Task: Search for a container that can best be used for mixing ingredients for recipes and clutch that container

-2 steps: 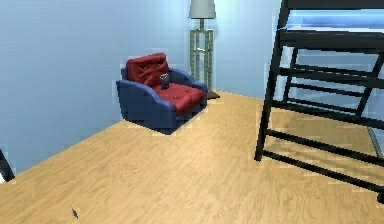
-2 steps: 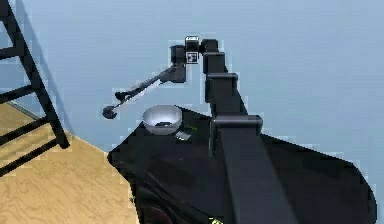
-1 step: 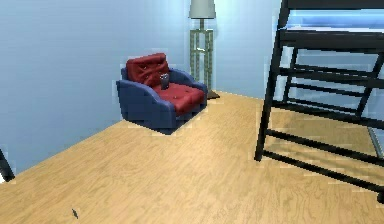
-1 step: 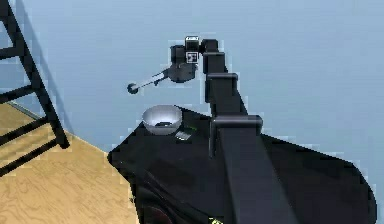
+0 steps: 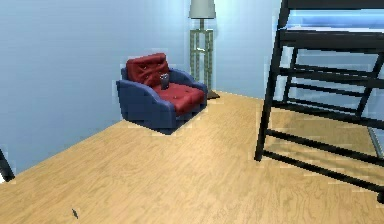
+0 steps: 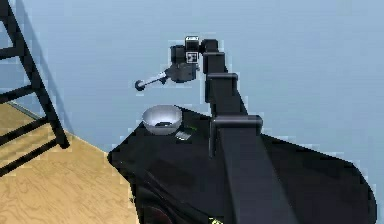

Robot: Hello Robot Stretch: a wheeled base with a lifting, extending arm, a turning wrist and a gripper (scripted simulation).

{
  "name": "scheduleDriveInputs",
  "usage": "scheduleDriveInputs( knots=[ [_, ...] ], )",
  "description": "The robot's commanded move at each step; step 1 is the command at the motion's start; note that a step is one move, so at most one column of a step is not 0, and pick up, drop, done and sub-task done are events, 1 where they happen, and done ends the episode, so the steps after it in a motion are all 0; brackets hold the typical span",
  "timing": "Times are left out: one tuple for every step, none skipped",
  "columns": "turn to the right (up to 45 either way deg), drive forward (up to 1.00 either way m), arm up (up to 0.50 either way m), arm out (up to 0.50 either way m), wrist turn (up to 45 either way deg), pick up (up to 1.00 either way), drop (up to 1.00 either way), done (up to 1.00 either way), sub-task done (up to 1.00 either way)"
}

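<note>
Wooden flooring (image 5: pixel 200 170) is spreading across the room beneath a pale blue wall (image 5: pixel 70 50). A black loft-bed frame (image 5: pixel 320 80) is standing at the forward view's right. Its ladder is probably what is rising at the arm side view's left.

A dark tabletop (image 6: pixel 320 180) is carrying the task's thing: a pale bowl (image 6: pixel 161 120) is sitting near the table's far corner, with a small grey object (image 6: pixel 185 133) just beside it.

The arm (image 6: pixel 235 120) is reaching out over the table. The gripper (image 6: pixel 143 84) is hanging above the bowl against bare wall and holding nothing. Whether the fingers are released or clenched cannot be told.

**Hazards (judged):**
- A descent that is off-centre is likely to strike the rim and tip the bowl.
- A sideways push is likely to slide the bowl off the nearby edge.
- The neighbouring grey object may be getting in a finger's way.

**View differences:** the forward view is presenting a blue armchair (image 5: pixel 160 95) with red cushions and a floor lamp (image 5: pixel 202 40). The arm side view is presenting the table, bowl and arm.
</note>
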Motion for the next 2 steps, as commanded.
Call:
scheduleDriveInputs(
  knots=[
    [0.0,0.00,-0.22,0.00,0.0,0.00,0.00,0.00,0.00],
    [0.0,0.00,0.00,0.00,0.0,1.00,0.00,0.00,0.00]
  ],
)
